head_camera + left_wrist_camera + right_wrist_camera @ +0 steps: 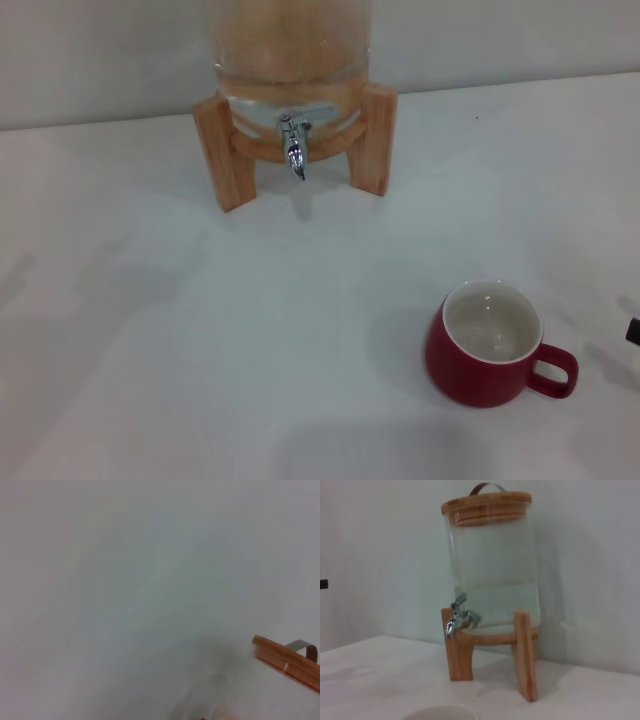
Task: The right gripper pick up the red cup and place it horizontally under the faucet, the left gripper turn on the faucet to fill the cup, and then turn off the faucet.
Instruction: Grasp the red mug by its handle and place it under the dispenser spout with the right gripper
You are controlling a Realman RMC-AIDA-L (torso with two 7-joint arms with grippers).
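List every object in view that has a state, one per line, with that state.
red cup: upright on the table, empty, handle toward the robot's right, not under the faucet.
faucet: no water running, nothing beneath it.
glass dispenser: on its wooden stand, partly filled with water.
wooden lid: on, closing the dispenser.

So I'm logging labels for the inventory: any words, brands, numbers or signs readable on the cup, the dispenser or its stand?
None: no text shows on the red cup, the glass dispenser, its wooden lid, the faucet, or the wooden stand.
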